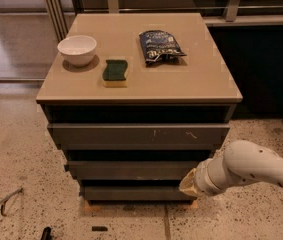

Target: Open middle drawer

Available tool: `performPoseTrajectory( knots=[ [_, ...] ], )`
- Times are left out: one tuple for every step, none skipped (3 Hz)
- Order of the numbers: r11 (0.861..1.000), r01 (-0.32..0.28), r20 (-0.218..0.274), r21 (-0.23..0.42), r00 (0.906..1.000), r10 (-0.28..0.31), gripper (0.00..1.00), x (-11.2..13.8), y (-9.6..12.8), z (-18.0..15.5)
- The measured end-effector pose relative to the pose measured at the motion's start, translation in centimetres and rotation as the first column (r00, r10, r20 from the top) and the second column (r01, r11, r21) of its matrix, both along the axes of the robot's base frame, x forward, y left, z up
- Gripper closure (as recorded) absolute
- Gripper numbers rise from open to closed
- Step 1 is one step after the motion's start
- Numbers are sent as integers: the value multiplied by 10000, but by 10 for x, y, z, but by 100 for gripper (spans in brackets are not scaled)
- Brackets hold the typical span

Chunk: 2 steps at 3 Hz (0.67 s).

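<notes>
The middle drawer point(131, 170) is a wide, dark grey, handleless front, second of three in the cabinet, with a small tab at its left end point(67, 168). It looks shut. My gripper point(188, 184) is at the end of the white arm point(246, 169) that reaches in from the right. It sits low at the right end of the drawer stack, level with the gap between the middle and bottom drawers. Only its tan tip shows against the drawer fronts.
The top drawer point(138, 134) has pale scratches right of centre, and the bottom drawer point(133, 193) is the shortest. On the tan cabinet top point(196, 84) lie a white bowl point(77, 49), a green sponge point(115, 71) and a dark snack bag point(160, 45). Small metal items lie on the floor at the lower left point(1, 204).
</notes>
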<state>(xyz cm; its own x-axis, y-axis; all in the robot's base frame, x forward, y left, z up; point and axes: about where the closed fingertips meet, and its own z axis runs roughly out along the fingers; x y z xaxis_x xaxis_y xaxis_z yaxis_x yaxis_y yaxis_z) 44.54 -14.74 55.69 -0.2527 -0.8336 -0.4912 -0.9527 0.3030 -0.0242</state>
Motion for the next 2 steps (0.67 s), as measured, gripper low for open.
performPoseTrajectory(
  knots=[
    [10000,27,136,46,9999,-27,49,0,0,-14],
    [9994,99,220,322,9997,-106,25,8,2,-34]
  ],
)
